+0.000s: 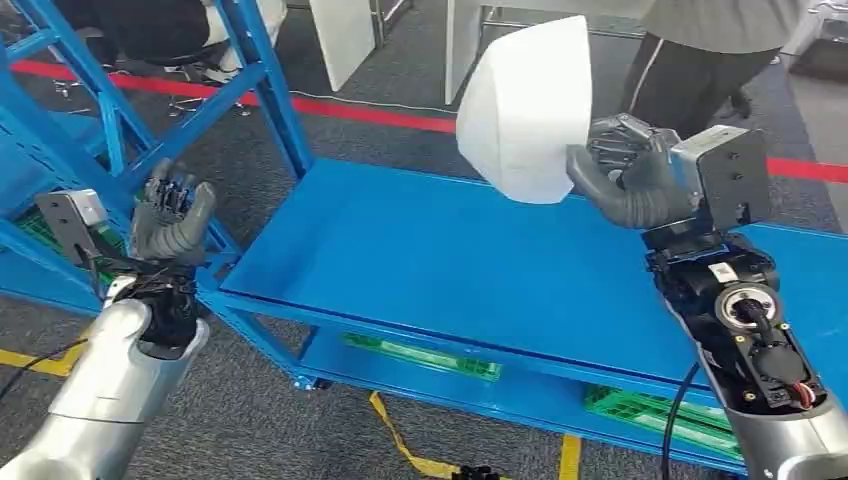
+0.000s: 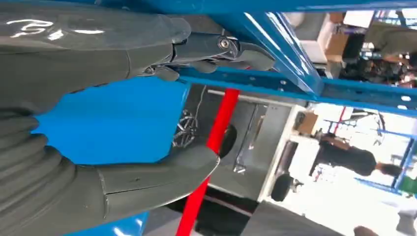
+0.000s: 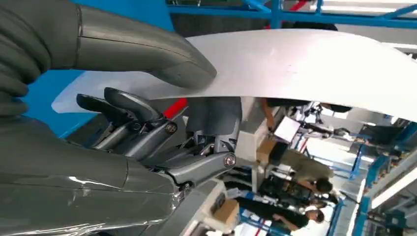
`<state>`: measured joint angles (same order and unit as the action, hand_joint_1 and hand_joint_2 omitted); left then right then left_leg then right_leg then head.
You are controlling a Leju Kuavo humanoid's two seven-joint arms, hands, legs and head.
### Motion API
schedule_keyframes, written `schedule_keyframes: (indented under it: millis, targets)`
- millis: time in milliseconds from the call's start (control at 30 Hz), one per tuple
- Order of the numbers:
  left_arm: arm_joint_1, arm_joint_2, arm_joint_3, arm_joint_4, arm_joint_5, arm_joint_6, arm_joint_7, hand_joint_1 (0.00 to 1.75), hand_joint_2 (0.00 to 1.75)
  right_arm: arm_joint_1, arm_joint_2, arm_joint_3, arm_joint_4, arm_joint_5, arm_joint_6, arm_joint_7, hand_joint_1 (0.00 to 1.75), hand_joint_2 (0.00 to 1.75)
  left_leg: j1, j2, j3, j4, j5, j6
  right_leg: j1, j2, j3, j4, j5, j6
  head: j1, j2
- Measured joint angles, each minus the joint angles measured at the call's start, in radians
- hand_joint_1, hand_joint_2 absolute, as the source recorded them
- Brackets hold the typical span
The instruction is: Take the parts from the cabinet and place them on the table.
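**Trainee:** Right hand (image 1: pixel 625 175) first, since it sits closest to the lens. What is it doing?

**Operator:** I am reading it as holding the white part (image 1: pixel 525 105). Thumb (image 3: pixel 147 46) is pressing on one face of the sheet and the darker fingers (image 3: pixel 128 105) are curling under the other face, so it is pinching near one edge. The part is standing up and away from the hand, above the blue table (image 1: pixel 420 255), not touching it.

**Trainee:** How is the part going to handle?

**Operator:** I am judging it as light, thin and smooth, a curved shell with some flex. Most of it is hanging well beyond the pinch, so it is likely to swing or slip if I am moving fast. A hold closer to the middle of the edge would be steadier. I am also keeping pressure modest, since a thin shell may bend.

**Trainee:** And the left hand (image 1: pixel 172 212)?

**Operator:** I am seeing it raised beside the blue cabinet frame (image 1: pixel 255 75), fingers spread, holding nothing.
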<state>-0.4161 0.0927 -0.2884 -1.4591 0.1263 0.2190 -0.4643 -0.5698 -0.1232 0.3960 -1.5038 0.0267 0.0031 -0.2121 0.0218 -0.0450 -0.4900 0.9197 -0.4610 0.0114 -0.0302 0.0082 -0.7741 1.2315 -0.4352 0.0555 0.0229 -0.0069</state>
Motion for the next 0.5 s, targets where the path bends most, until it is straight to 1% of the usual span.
schedule_keyframes:
  millis: [33, 67, 100, 133, 167, 200, 233, 267, 300, 333, 367, 400, 433, 467, 500]
  targets:
    - [-0.001, 0.0, 0.0, 0.0, 0.0, 0.0, 0.0, 0.0, 1.75, 0.0, 0.0, 0.0, -0.001, 0.0, 0.0, 0.0, 1.75, 1.75, 0.007, -0.01, 0.002, 0.006, -0.006, -0.01, -0.006, 0.002, 0.044, -0.085, 0.045, 0.007, 0.001, 0.0]
    - [-0.001, 0.0, 0.0, 0.0, 0.0, 0.0, 0.0, 0.0, 1.75, 0.0, 0.0, 0.0, -0.002, 0.0, 0.0, 0.0, 1.75, 1.75, 0.014, -0.02, 0.005, 0.015, -0.016, -0.021, -0.014, 0.011, 0.096, -0.183, 0.088, 0.015, 0.005, 0.0]
    - [-0.001, 0.0, 0.0, 0.0, 0.0, 0.0, 0.0, 0.0, 1.75, 0.002, -0.002, 0.0, -0.002, 0.0, 0.0, 0.0, 1.75, 1.75, 0.016, -0.026, 0.002, 0.022, -0.026, -0.032, -0.022, 0.057, 0.121, -0.228, 0.066, 0.029, 0.01, 0.0]
    - [-0.007, 0.0, 0.0, 0.0, 0.0, 0.0, 0.0, 0.0, 1.75, 0.002, -0.002, 0.002, -0.003, 0.0, 0.002, 0.0, 1.75, 1.75, 0.013, -0.039, -0.016, 0.036, -0.029, -0.041, -0.026, 0.092, 0.144, -0.242, 0.052, 0.028, 0.019, 0.0]
    - [-0.004, 0.0, 0.0, 0.0, 0.0, 0.0, 0.0, 0.0, 1.75, 0.005, -0.002, 0.0, -0.008, 0.0, 0.003, 0.0, 1.75, 1.75, 0.017, -0.048, -0.03, 0.038, -0.024, -0.047, -0.024, 0.08, 0.135, -0.233, 0.046, 0.011, 0.009, 0.0]
    - [-0.004, -0.002, -0.002, 0.0, 0.0, 0.0, 0.0, 0.0, 1.75, 0.008, -0.002, 0.0, -0.009, 0.0, 0.003, 0.0, 1.75, 1.75, 0.022, -0.057, -0.032, 0.036, -0.021, -0.056, -0.016, 0.071, 0.13, -0.232, 0.043, 0.005, -0.003, 0.0]
    - [0.0, 0.0, -0.002, 0.0, 0.001, 0.0, 0.0, 0.0, 1.75, 0.009, -0.003, 0.0, -0.009, 0.0, 0.006, 0.002, 1.75, 1.75, 0.026, -0.067, -0.032, 0.028, -0.018, -0.064, -0.015, 0.06, 0.129, -0.227, 0.04, -0.004, 0.004, 0.0]
    - [0.002, 0.002, 0.0, -0.001, 0.002, 0.0, 0.0, 0.0, 1.75, 0.007, -0.003, 0.0, -0.01, 0.0, 0.006, 0.001, 1.75, 1.75, 0.026, -0.071, -0.034, 0.031, -0.022, -0.07, -0.017, 0.048, 0.136, -0.229, 0.037, -0.015, 0.005, 0.0]
    - [0.002, 0.003, 0.0, -0.001, 0.002, 0.0, 0.0, 0.0, 1.75, 0.006, -0.003, 0.0, -0.015, 0.0, 0.006, 0.001, 1.75, 1.75, 0.024, -0.014, -0.038, 0.051, -0.027, -0.072, -0.016, 0.036, 0.142, -0.233, 0.034, -0.025, -0.006, 0.0]
    - [-0.006, 0.003, 0.0, -0.002, 0.002, 0.0, 0.0, 0.0, 1.75, 0.005, -0.003, 0.0, -0.016, 0.0, 0.007, 0.0, 1.75, 1.75, 0.019, 0.026, -0.072, 0.109, -0.047, -0.073, -0.014, 0.025, 0.146, -0.233, 0.031, -0.03, -0.023, 0.0]
    - [-0.01, 0.003, 0.0, -0.002, 0.002, 0.0, 0.0, 0.0, 1.75, 0.004, -0.003, 0.0, -0.017, 0.0, 0.007, 0.0, 1.75, 1.75, 0.016, 0.038, -0.127, 0.201, -0.081, -0.073, -0.009, 0.011, 0.148, -0.233, 0.028, -0.034, -0.031, 0.0]
    - [-0.01, 0.003, 0.0, -0.002, 0.002, -0.003, 0.0, 0.0, 1.75, 0.005, -0.003, 0.0, -0.017, 0.0, 0.008, 0.001, 1.75, 1.75, 0.014, 0.039, -0.184, 0.291, -0.111, -0.072, -0.005, -0.002, 0.148, -0.233, 0.026, -0.039, -0.035, 0.0]
    - [-0.007, 0.003, 0.0, -0.002, 0.002, -0.003, 0.0, 0.0, 1.75, 0.006, -0.003, 0.0, -0.017, 0.0, 0.008, 0.002, 1.75, 1.75, 0.011, 0.039, -0.23, 0.356, -0.125, -0.069, 0.0, -0.014, 0.149, -0.233, 0.023, -0.043, -0.041, 0.0]
    - [-0.005, 0.003, 0.0, -0.002, 0.002, -0.003, 0.0, 0.0, 1.75, 0.006, -0.003, 0.0, -0.017, 0.0, 0.008, 0.002, 1.75, 1.75, 0.008, 0.04, -0.256, 0.379, -0.117, -0.065, 0.005, -0.027, 0.151, -0.233, 0.021, -0.047, -0.047, 0.0]
    - [-0.005, 0.003, 0.0, -0.002, 0.002, -0.003, 0.0, 0.0, 1.75, 0.006, -0.003, 0.0, -0.017, 0.0, 0.008, 0.003, 1.75, 1.75, 0.003, 0.04, -0.254, 0.352, -0.084, -0.055, 0.012, -0.039, 0.154, -0.233, 0.019, -0.05, -0.052, 0.0]
